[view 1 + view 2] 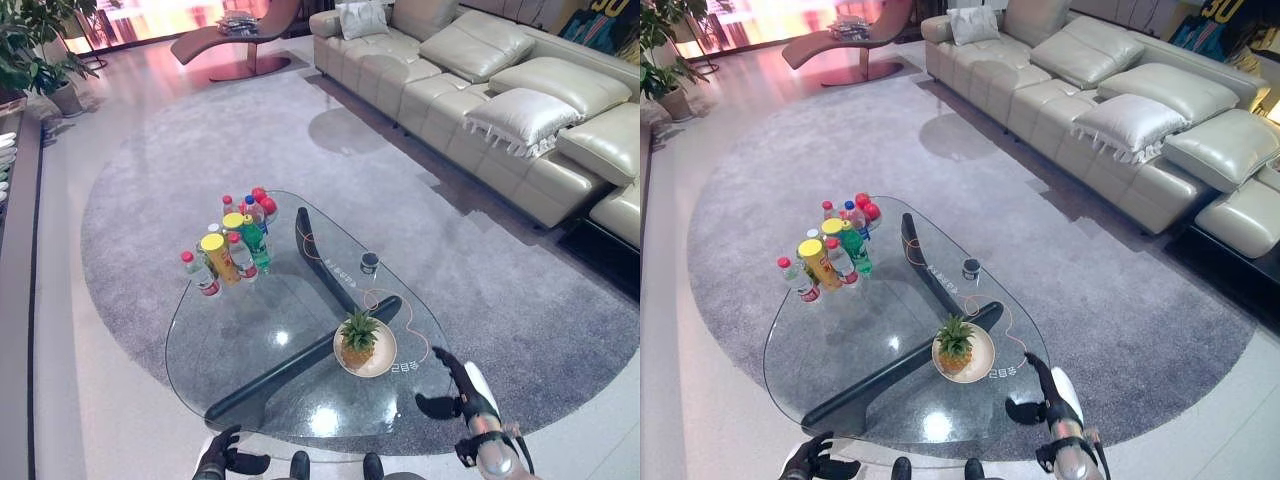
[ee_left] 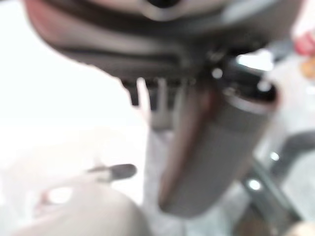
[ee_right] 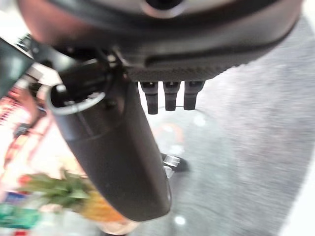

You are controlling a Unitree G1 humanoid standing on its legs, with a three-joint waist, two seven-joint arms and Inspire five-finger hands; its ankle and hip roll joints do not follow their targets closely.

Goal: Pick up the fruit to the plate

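Stretching along the far right of the room, a pale leather sofa (image 1: 480, 90) with cushions borders a round grey rug (image 1: 200, 170), and a glass table (image 1: 250, 340) with a dark crossed base stands on that rug. Near the table's far left edge clusters a group of bottles (image 1: 232, 243) with red and yellow caps. Close to the near right edge sits a plate (image 1: 380, 362), and the pineapple (image 1: 358, 338) stands upright on it. A small dark cup (image 1: 369, 263) rests apart near the table's right edge, with a thin orange cord (image 1: 405, 315) curling beside the plate. The right hand (image 1: 460, 385) hangs just off the near right edge, fingers straight and apart, holding nothing. The left hand (image 1: 220, 455) shows below the near edge; its fingers are spread open.
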